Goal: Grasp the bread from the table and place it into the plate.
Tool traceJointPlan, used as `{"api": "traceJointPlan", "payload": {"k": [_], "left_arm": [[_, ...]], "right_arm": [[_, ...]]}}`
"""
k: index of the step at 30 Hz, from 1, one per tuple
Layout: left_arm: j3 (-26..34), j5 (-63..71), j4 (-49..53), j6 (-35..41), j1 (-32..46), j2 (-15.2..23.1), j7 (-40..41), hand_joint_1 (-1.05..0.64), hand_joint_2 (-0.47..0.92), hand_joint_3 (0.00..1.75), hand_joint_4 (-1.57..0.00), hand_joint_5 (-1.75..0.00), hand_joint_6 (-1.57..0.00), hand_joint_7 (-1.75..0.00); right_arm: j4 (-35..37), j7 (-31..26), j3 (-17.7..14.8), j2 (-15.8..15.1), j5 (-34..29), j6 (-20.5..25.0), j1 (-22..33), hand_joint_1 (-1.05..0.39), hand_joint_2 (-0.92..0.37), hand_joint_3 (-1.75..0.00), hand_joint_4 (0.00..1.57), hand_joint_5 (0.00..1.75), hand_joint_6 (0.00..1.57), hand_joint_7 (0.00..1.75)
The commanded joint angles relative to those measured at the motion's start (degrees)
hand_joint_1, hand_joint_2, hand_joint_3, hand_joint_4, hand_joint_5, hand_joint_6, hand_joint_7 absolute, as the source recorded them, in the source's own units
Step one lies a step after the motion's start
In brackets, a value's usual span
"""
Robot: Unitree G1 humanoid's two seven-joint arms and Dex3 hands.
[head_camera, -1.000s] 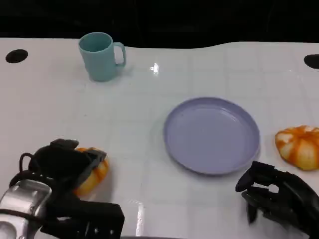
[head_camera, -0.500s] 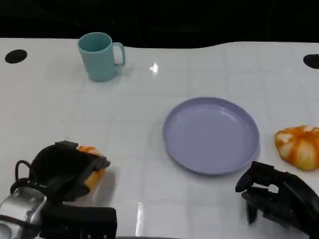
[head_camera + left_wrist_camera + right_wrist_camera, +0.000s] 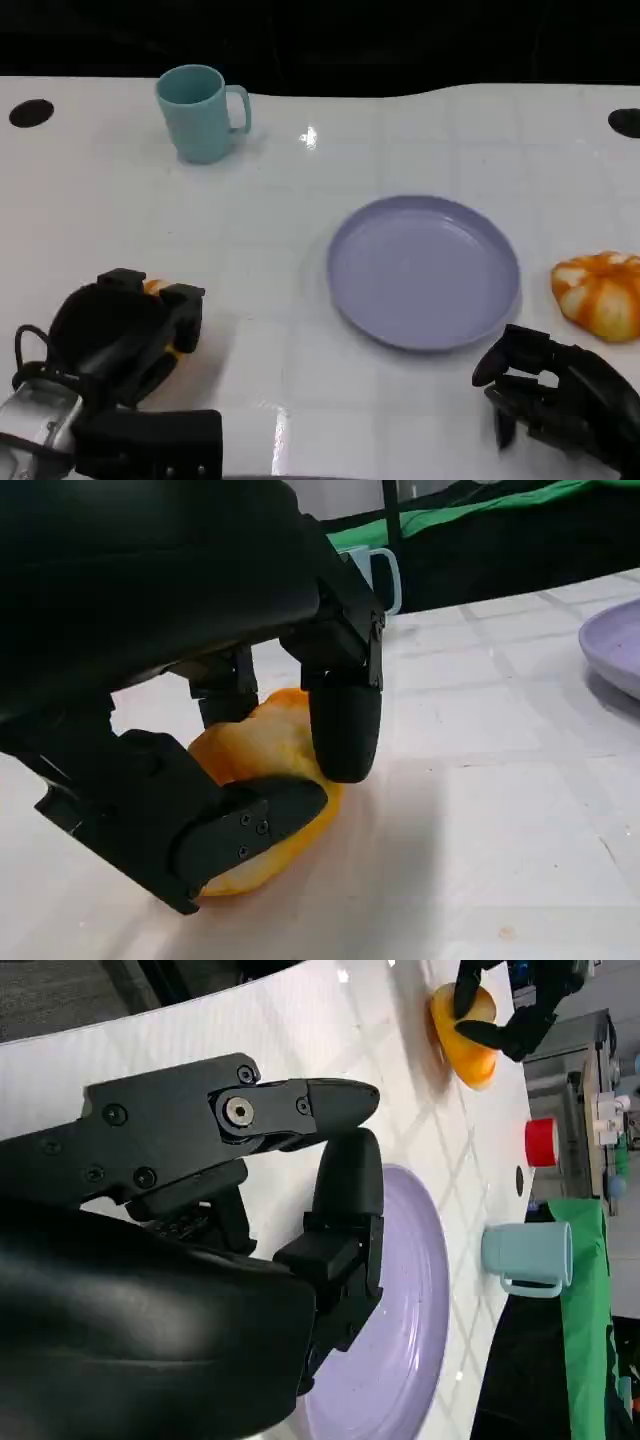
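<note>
- My left hand (image 3: 125,335), lower left of the head view, is matte black with blocky fingers; a thin black cable loops beside its silver forearm (image 3: 35,425)
- My right hand (image 3: 555,400), lower right, is black too; its wrist view shows round screws in a finger (image 3: 235,1110)
</note>
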Motion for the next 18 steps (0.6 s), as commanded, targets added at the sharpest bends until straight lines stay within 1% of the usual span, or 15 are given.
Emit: {"api": "traceJointPlan", "payload": {"k": [1,8,12,14,18], "left_arm": [[0.02,-0.87,1.37,-0.8,-1.04,0.71,1.51,-0.17,0.47,1.31,-0.75,-1.75,-0.53,-1.75],[0.07,-1.69,2.33,-2.62,-1.32,0.89,2.71,-0.18,0.48,1.31,-0.74,-1.75,-0.54,-1.75],[1.34,-4.57,-2.05,-3.9,0.07,0.96,1.4,-0.17,0.48,1.36,-0.73,-1.75,-0.55,-1.75],[1.56,-5.73,-2.87,-5.18,0.28,1.23,1.43,-0.14,0.43,1.46,-0.73,-1.75,-0.56,-1.75],[2.69,-8.76,-6.02,-6.0,0.67,1.43,-1.61,-0.16,0.41,1.56,-0.75,-1.75,-0.58,-1.75]], "right_arm": [[0.19,-0.23,0.03,-0.78,-0.39,1.82,1.29,-0.51,-0.92,-0.28,0.65,1.75,0.66,1.39],[0.69,-0.01,-0.06,-0.71,-0.34,1.29,1.14,-0.49,-0.92,-0.29,0.66,1.75,0.66,1.4],[1.15,-0.01,-0.13,-0.61,-0.31,0.88,0.96,-0.5,-0.92,-0.28,0.66,1.75,0.66,1.41],[1.29,0.26,-0.19,-0.55,-0.05,1.07,0.85,-0.5,-0.92,-0.28,0.66,1.75,0.66,1.41],[1.67,0.41,-0.29,-0.52,0.01,0.62,0.75,-0.5,-0.92,-0.28,0.67,1.75,0.66,1.41]]}}
